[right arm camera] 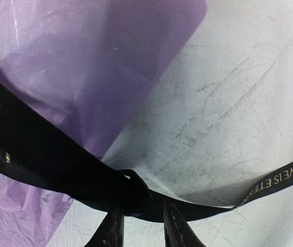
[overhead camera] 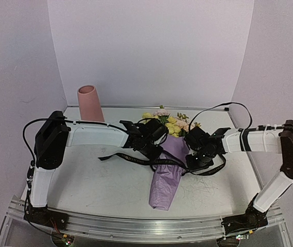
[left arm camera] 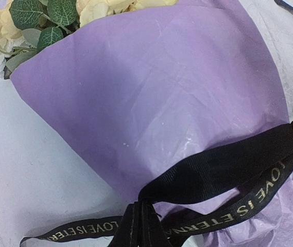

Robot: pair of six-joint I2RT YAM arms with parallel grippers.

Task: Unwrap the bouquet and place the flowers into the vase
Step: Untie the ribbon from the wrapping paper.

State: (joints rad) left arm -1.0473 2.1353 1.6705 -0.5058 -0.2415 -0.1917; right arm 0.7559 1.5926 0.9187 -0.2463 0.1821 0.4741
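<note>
While ribbon (left arm camera: 228,164) binds it, bouquet (left arm camera: 151,92) lilac, crinkled

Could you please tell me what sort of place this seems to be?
Probably a robotics lab test cell: plain walls enclose a scuffed white table, with an aluminium rail along its near edge.

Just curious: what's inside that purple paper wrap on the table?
Yellow, cream and pink flowers with green leaves poke out of the paper at its far end; the stems are covered.

White scuffed table (overhead camera: 110,180); aluminium rail (overhead camera: 136,226) along near edge; pale walls (overhead camera: 151,46) behind.
</note>
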